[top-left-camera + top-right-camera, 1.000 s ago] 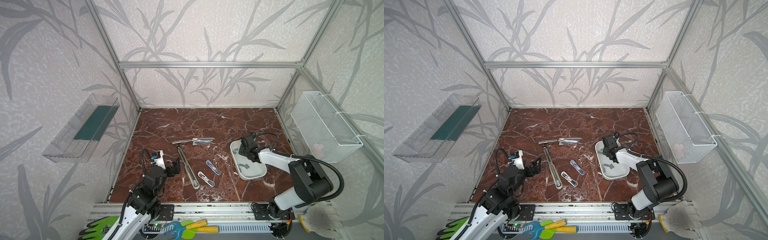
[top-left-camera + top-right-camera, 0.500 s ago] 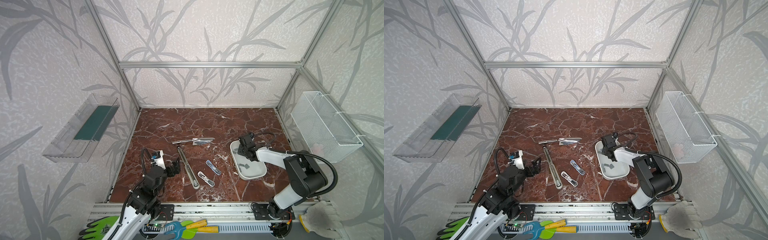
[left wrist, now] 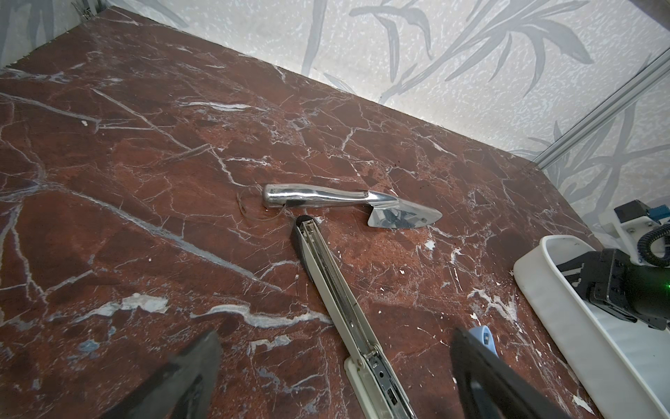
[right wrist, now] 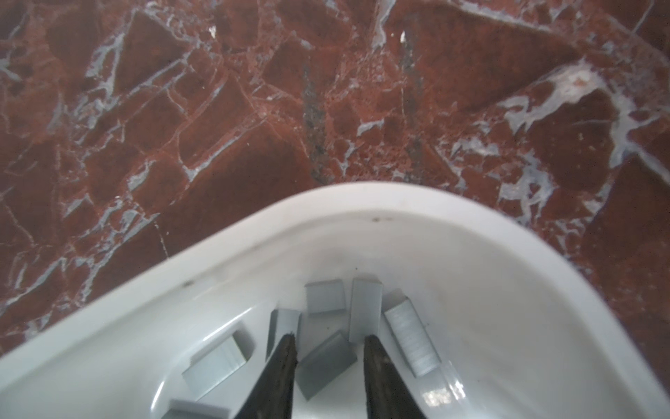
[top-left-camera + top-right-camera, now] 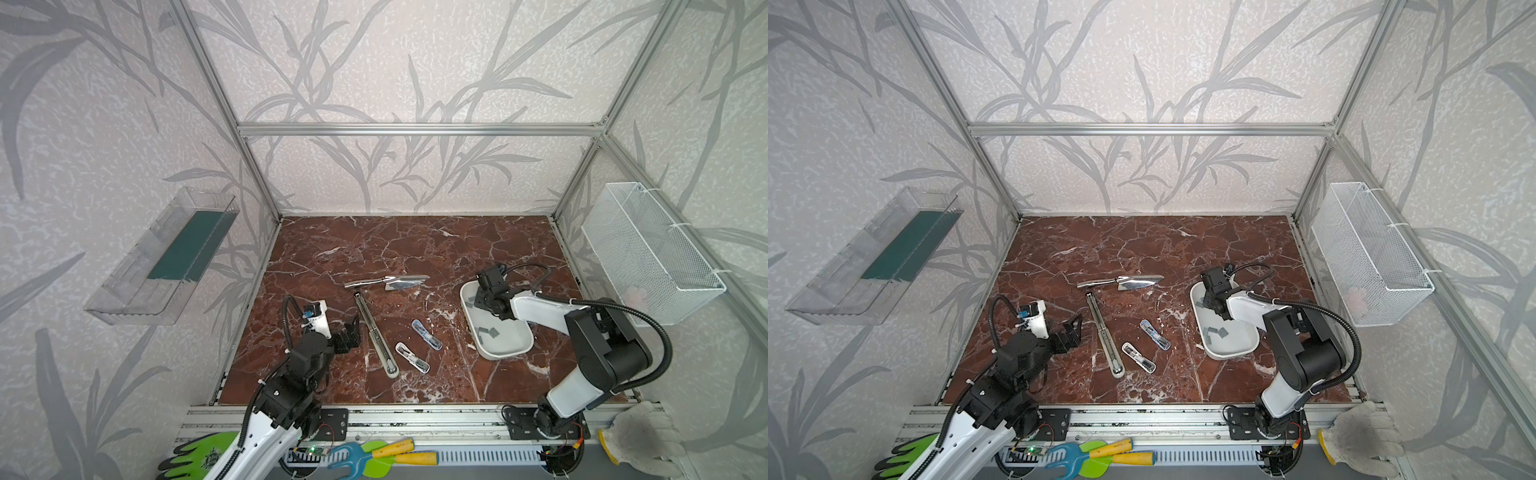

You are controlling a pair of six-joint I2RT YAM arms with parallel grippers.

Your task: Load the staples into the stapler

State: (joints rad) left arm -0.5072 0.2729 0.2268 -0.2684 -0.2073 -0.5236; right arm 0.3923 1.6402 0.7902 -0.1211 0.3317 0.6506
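Reaching into the white tray point(image 5: 469, 332) with the right gripper point(image 4: 330, 339), I judge the job barely begun. The staples point(image 4: 409, 341) all lie in that tray: a loose cluster of grey strips at its far end under the claw, and a few more toward the near end in both top views. The right claw's two fingers stand a little apart, with one strip lying tilted between them. I cannot tell from the wrist view whether they are pressing on it or only flanking it.

The long stapler point(image 5: 374, 332) lies opened out flat on the marble, well apart from the tray. Its channel faces up and looks empty, as far as the left wrist view shows. The left gripper point(image 3: 335, 335) hangs just beside it with its fingers spread wide, holding nothing. Two small staplers point(image 5: 419, 347) lie between the long one and the tray, and a shiny metal trowel point(image 5: 386, 282) lies beyond them.

So what is left is nearly everything: lift a strip clear, carry it across, seat it in the channel and shut the stapler.

Against a second ago, the right arm's elbow has swung up and inward, while its claw has shifted only slightly over the far end of the tray. The left arm, the staplers and the trowel have not moved.
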